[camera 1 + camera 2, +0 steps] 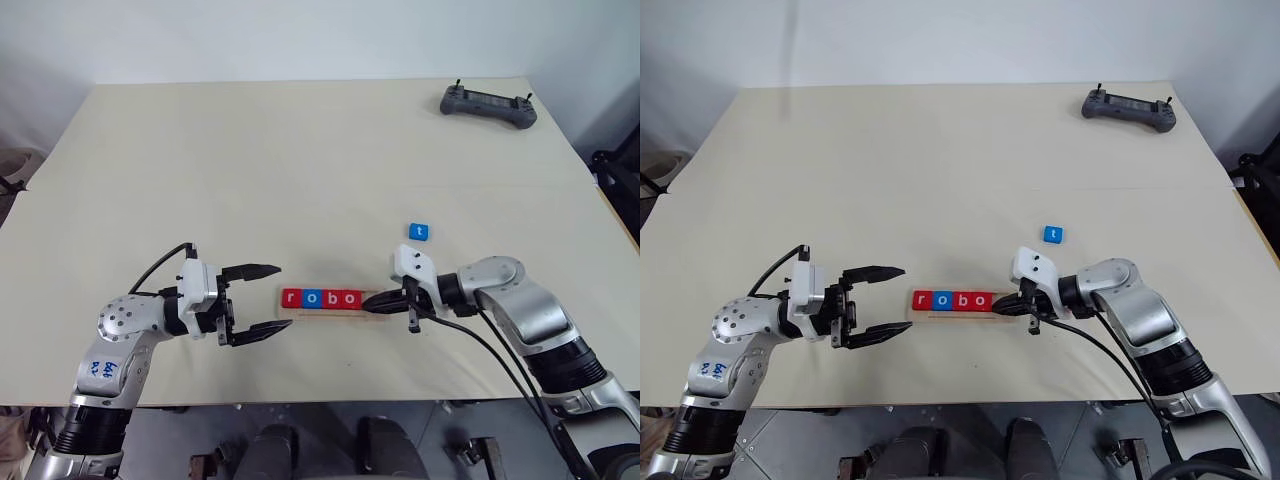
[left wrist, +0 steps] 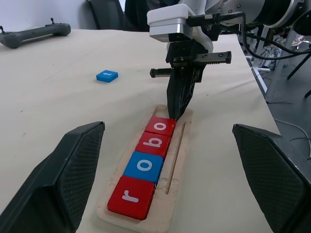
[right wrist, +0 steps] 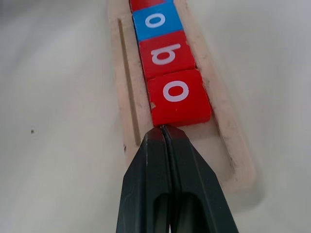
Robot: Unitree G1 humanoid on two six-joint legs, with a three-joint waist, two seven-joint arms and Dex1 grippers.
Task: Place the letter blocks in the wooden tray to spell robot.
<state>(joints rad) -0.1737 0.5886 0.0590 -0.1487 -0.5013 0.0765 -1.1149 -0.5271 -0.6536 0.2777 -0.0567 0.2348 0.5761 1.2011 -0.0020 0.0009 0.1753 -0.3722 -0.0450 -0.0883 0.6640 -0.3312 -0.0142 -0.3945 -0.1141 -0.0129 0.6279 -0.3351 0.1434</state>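
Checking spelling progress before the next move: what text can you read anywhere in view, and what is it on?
"r" on red block
"o" on blue block
"b" on red block
"o" on red block
"t" on loose blue block
Blue handwriting on left arm: unreadable.

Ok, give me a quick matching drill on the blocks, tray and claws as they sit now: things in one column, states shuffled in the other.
Things:
1. blue t block
2. second red o block
3. left claw
4. right claw

States:
A. open, beside the tray's r end
B. shut, tips against a block's edge
C. loose on the table, outside the wooden tray
D. last block in the tray's row, one free slot after it

Pairs: 1-C, 2-D, 3-A, 4-B
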